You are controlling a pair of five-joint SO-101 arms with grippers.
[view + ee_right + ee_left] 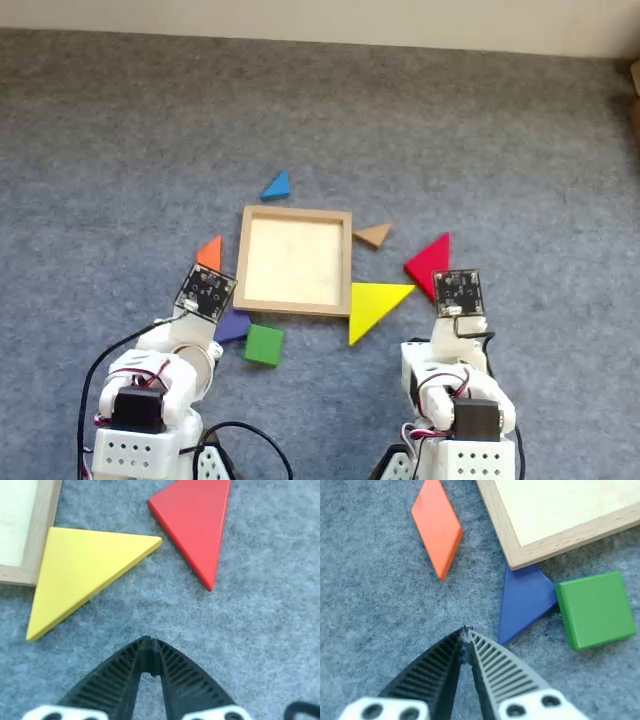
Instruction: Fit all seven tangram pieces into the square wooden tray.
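The square wooden tray (294, 217) lies in the middle of the grey carpet with nothing in it. Around it lie a blue triangle (276, 186), a brown triangle (374, 235), a red triangle (431, 262), a yellow triangle (372, 305), a green square (264, 344), a purple-blue triangle (236, 325) and an orange parallelogram (210, 251). My left gripper (465, 631) is shut and holds nothing, close to the purple-blue triangle (524, 600) by the tray's corner (517, 557). My right gripper (146, 641) is shut and holds nothing, on the carpet short of the yellow triangle (80, 572) and red triangle (197, 522).
Grey carpet (150, 140) covers the whole surface, with open room all round the pieces. Both arm bases stand at the near edge, their cables (235, 432) trailing beside them.
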